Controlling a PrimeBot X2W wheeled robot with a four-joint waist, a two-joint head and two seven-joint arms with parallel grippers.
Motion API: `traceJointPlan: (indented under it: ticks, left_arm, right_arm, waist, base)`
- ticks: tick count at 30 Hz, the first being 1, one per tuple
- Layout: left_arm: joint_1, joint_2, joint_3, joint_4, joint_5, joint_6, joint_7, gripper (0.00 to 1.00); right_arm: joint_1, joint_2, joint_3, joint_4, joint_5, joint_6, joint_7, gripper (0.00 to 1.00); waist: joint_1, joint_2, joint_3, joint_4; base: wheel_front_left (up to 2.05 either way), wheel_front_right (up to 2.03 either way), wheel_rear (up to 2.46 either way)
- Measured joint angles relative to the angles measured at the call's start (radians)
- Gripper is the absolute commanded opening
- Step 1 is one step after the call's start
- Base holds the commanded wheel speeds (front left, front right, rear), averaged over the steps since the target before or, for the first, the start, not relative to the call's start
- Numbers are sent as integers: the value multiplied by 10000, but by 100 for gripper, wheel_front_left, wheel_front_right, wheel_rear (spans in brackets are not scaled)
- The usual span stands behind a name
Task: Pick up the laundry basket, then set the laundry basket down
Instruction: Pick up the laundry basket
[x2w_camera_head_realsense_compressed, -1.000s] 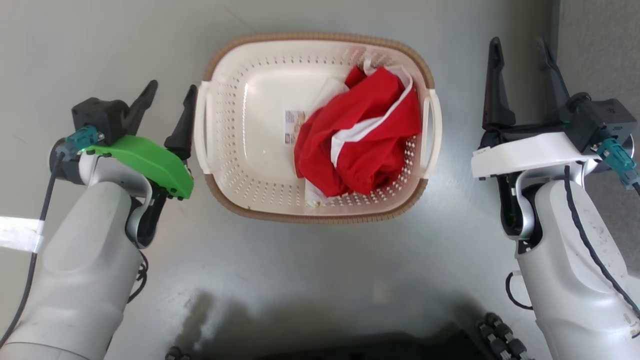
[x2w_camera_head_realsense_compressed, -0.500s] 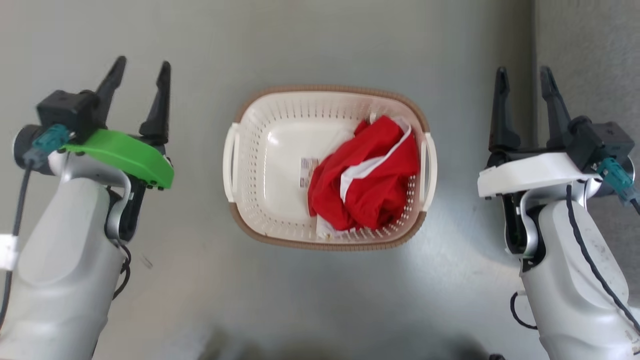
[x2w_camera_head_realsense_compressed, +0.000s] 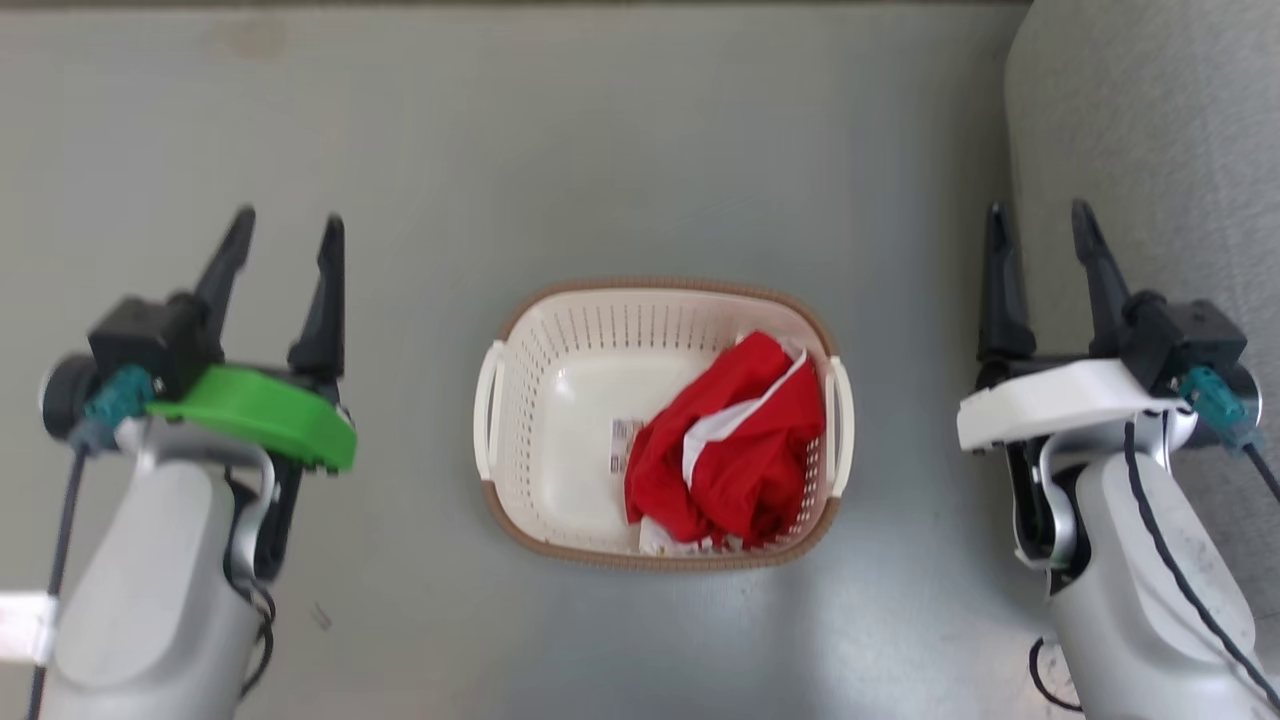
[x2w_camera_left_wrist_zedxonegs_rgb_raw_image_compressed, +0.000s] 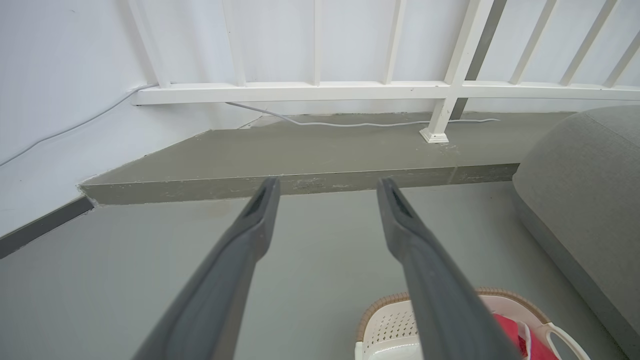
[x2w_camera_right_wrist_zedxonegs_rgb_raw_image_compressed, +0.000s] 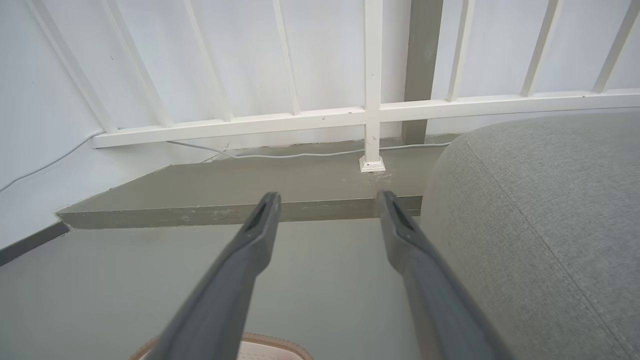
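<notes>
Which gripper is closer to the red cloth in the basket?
Right. The red cloth lies at the right end of the laundry basket, toward the right gripper; the left gripper is out past the other end.

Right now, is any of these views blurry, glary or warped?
Head view: slightly soft throughout, with a pale sheen on the floor near the basket. Left wrist view: crisp, but the wide angle fans the railing bars outward. Right wrist view: same fanning, no glare.
</notes>
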Motion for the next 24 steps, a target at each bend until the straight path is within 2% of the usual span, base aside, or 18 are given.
traceJointPlan:
  ticks: [11,24]
  left_arm:
    - [1623,-27,-128,-635,96,159,0,100]
    - [3134,8,-82,-1536,155,546,0,100]
  right_arm:
    - [1151,-127,-42,33,-2,29,0,100]
    - [2242,-134,40,-171,-21,29,0,100]
  waist:
    - [0,0,-1470,-37]
    - [0,0,-2558,-13]
  base:
    - [0,0,0]
    - [0,0,0]
